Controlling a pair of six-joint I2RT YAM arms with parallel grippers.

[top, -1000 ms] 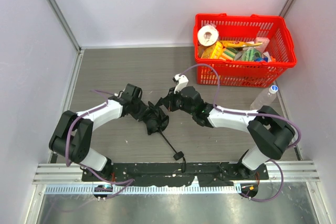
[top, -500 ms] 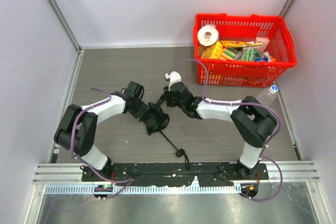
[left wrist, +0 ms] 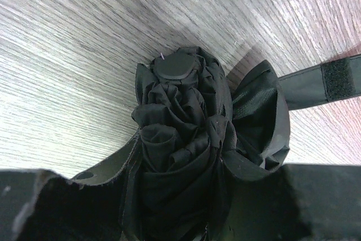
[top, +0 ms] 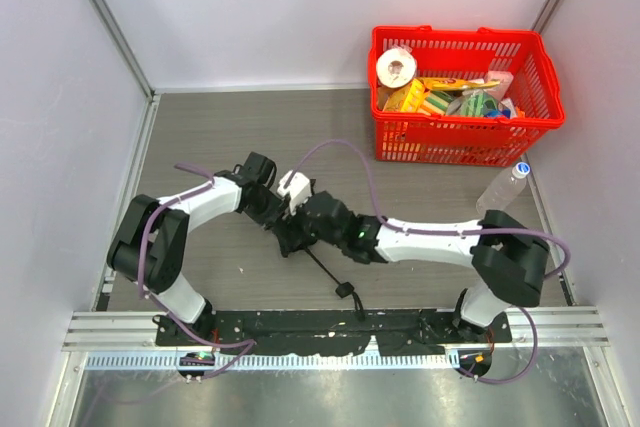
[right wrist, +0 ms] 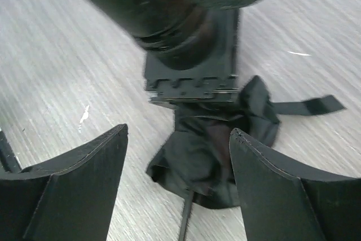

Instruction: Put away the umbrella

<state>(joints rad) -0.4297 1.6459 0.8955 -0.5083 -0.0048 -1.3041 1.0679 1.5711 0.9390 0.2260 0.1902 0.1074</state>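
Note:
The umbrella (left wrist: 183,134) is a bundle of black fabric with a round cap, and it lies on the grey table (top: 200,137). My left gripper (left wrist: 180,167) is shut on the folded fabric, with a finger on each side. Its velcro strap (left wrist: 333,80) trails off to the right. From above, the canopy (top: 290,239) sits between both grippers, and the thin shaft runs to the small handle (top: 345,290) near the front. My right gripper (right wrist: 177,134) stands open just above the umbrella (right wrist: 211,159), nothing between its fingers (right wrist: 84,179). In the top view the left gripper (top: 272,209) and right gripper (top: 300,225) nearly meet.
A red basket (top: 450,142) full of groceries stands at the back right. A clear plastic bottle (top: 505,187) stands beside it near the right wall. Walls close the table at left, back and right.
My right gripper has opened and swung left and nearer, from behind the umbrella to right beside the left gripper. The left gripper has kept its hold and barely moved.

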